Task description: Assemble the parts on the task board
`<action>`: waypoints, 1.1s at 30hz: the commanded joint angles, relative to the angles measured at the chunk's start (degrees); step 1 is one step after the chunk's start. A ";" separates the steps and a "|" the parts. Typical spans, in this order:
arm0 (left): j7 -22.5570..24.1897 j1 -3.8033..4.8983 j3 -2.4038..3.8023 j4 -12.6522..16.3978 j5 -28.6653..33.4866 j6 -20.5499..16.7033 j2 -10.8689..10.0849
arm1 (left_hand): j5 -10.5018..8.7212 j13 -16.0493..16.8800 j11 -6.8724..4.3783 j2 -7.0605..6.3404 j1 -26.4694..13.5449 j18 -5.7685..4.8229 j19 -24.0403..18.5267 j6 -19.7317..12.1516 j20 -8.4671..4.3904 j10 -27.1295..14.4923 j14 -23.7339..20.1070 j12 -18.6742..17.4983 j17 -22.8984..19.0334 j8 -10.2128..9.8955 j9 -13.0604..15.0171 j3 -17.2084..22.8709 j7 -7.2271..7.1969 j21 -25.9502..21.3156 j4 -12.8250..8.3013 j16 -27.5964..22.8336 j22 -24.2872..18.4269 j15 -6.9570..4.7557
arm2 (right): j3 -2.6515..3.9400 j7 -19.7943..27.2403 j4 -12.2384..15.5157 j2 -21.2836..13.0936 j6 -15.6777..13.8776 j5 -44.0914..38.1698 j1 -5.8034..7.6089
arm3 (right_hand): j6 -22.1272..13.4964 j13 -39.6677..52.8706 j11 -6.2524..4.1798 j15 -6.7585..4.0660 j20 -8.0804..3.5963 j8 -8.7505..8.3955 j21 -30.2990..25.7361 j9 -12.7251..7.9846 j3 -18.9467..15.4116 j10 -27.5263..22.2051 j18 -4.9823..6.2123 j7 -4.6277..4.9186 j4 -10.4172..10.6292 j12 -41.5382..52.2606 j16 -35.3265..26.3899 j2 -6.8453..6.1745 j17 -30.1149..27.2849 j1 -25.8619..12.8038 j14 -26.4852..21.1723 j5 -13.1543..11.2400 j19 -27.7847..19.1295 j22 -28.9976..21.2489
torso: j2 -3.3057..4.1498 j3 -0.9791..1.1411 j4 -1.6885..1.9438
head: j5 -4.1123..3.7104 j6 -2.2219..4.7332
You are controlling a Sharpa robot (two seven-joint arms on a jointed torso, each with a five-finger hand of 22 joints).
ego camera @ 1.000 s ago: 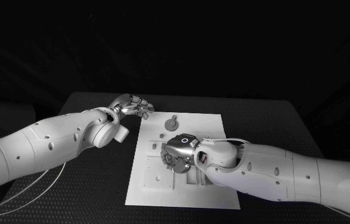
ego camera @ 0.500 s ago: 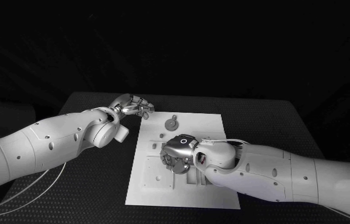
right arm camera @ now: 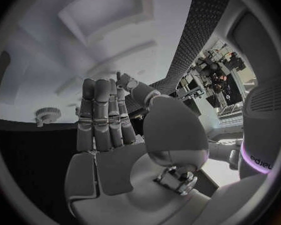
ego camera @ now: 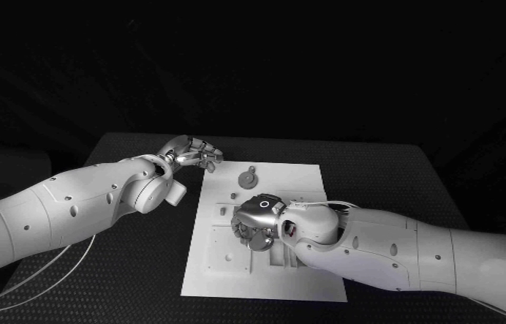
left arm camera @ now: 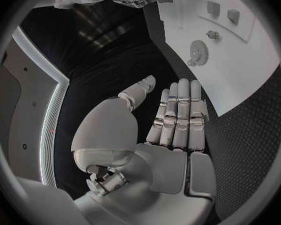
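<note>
The white task board (ego camera: 290, 181) lies in the middle of the black table. A round grey gear part (ego camera: 247, 180) with a small tab lies on its far half. My right hand (ego camera: 258, 223) hovers low over the board's middle, hiding the fixtures beneath it. In the right wrist view this hand (right arm camera: 106, 122) has bent fingers closed with the thumb, most likely on a small part, with the gear part (right arm camera: 47, 116) beyond them. My left hand (ego camera: 193, 152) sits off the board's far left corner. In the left wrist view it (left arm camera: 175, 117) is flat and empty, with the gear part (left arm camera: 197, 51) ahead on the board (left arm camera: 240, 70).
Small raised blocks (left arm camera: 223, 12) and a peg (left arm camera: 212, 34) stand on the board past the gear. Slots and recesses (ego camera: 227, 254) mark the board's near right part. Black table mat (ego camera: 137, 265) surrounds the board on both sides.
My right hand has barely moved over the board. The left hand and the gear part have not moved.
</note>
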 commanded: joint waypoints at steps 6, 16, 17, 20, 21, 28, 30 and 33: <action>0.73 0.06 0.04 0.35 0.26 0.34 -0.09 | 0.37 -0.08 -0.11 -0.10 -0.32 1.02 0.36 -0.29 -0.09 -0.48 0.50 0.40 0.13 0.14 0.00 -0.05 -0.14 -0.40 0.37 -0.29 0.10 0.08 | -0.09 -0.75 -0.58 0.10 1.09 -1.73 -0.04 | 0.30 0.07 0.05 -0.40 -0.08 0.18 0.19 0.12 0.00 0.33 0.88 0.01 0.00 -0.07 0.26 0.35 0.06 -0.01 -0.05 0.08 0.42 0.07 | -0.01 0.00 -0.05 | -0.08 -0.04; 0.73 0.06 0.04 0.29 0.26 0.31 -0.08 | 0.37 -0.09 -0.11 -0.12 -0.31 1.02 0.37 -0.30 -0.09 -0.50 0.51 0.42 0.22 0.14 0.00 -0.06 -0.14 -0.43 0.38 -0.36 0.12 0.08 | -0.12 -0.41 -0.33 0.17 1.63 -1.56 -0.04 | 0.29 0.10 0.05 -0.40 -0.08 0.18 0.18 0.16 0.00 0.34 0.88 0.01 0.01 -0.09 0.27 0.36 0.05 -0.02 -0.05 0.08 0.42 0.10 | -0.01 0.04 -0.04 | -0.08 -0.20; 0.73 0.06 0.04 0.29 0.26 0.33 -0.06 | 0.37 -0.09 -0.11 -0.11 -0.31 1.02 0.37 -0.30 -0.09 -0.50 0.51 0.42 0.23 0.14 0.00 -0.06 -0.14 -0.44 0.38 -0.37 0.12 0.08 | -0.13 -0.34 -0.28 0.20 1.71 -1.48 -0.04 | 0.29 0.10 0.05 -0.40 -0.08 0.17 0.18 0.16 0.00 0.34 0.88 0.01 0.01 -0.10 0.27 0.36 0.05 -0.02 -0.05 0.08 0.42 0.10 | -0.01 0.04 -0.05 | -0.07 -0.21; 0.72 0.06 0.04 0.32 0.26 0.34 -0.06 | 0.37 -0.09 -0.11 -0.12 -0.31 1.02 0.37 -0.30 -0.09 -0.51 0.51 0.43 0.26 0.14 0.00 -0.07 -0.14 -0.45 0.38 -0.39 0.12 0.08 | -0.16 -0.32 -0.23 0.29 1.71 -1.39 -0.04 | 0.29 0.10 0.05 -0.40 -0.08 0.17 0.18 0.17 -0.01 0.34 0.88 0.01 0.01 -0.10 0.27 0.36 0.05 -0.03 -0.06 0.08 0.42 0.10 | 0.00 0.04 -0.08 | -0.09 -0.29; 0.71 0.06 0.04 0.32 0.26 0.34 -0.06 | 0.37 -0.09 -0.10 -0.11 -0.31 1.02 0.38 -0.30 -0.09 -0.51 0.51 0.43 0.27 0.15 0.00 -0.07 -0.14 -0.45 0.39 -0.39 0.12 0.08 | -0.17 -0.30 -0.23 0.31 1.68 -1.37 -0.04 | 0.29 0.11 0.05 -0.40 -0.08 0.17 0.18 0.17 -0.01 0.34 0.88 0.01 0.01 -0.11 0.27 0.36 0.05 -0.04 -0.06 0.08 0.42 0.11 | 0.01 0.04 -0.07 | -0.09 -0.30; 0.70 0.06 0.04 0.27 0.26 0.31 0.00 | 0.37 -0.10 -0.10 -0.11 -0.30 1.02 0.38 -0.31 -0.09 -0.52 0.52 0.44 0.32 0.15 0.00 -0.07 -0.14 -0.47 0.39 -0.44 0.13 0.08 | -0.24 -0.01 0.02 0.47 2.47 -0.82 -0.05 | 0.28 0.12 0.05 -0.40 -0.08 0.17 0.17 0.20 -0.02 0.35 0.88 0.02 0.02 -0.12 0.28 0.37 0.04 -0.07 -0.07 0.08 0.42 0.12 | 0.00 0.02 -0.02 | -0.19 -0.26; 0.70 0.06 0.04 0.26 0.26 0.28 -0.01 | 0.37 -0.10 -0.10 -0.11 -0.29 1.02 0.38 -0.31 -0.10 -0.52 0.53 0.44 0.34 0.15 0.00 -0.07 -0.14 -0.47 0.39 -0.45 0.13 0.08 | -0.45 0.18 0.07 0.60 2.80 -0.56 -0.05 | 0.28 0.13 0.05 -0.40 -0.07 0.17 0.16 0.20 -0.02 0.35 0.88 0.02 0.02 -0.12 0.28 0.37 0.04 -0.08 -0.07 0.08 0.42 0.13 | 0.00 0.02 -0.02 | -0.19 -0.26; 0.71 0.06 0.04 0.27 0.27 0.30 0.00 | 0.37 -0.10 -0.10 -0.12 -0.29 1.02 0.38 -0.32 -0.09 -0.53 0.53 0.44 0.36 0.15 0.00 -0.07 -0.14 -0.48 0.39 -0.46 0.13 0.08 | -0.90 0.14 -0.03 0.73 3.05 -0.56 -0.09 | 0.28 0.13 0.05 -0.40 -0.07 0.16 0.16 0.21 -0.03 0.35 0.88 0.02 0.03 -0.13 0.28 0.37 0.04 -0.11 -0.07 0.08 0.42 0.13 | -0.01 -0.01 -0.04 | -0.21 -0.29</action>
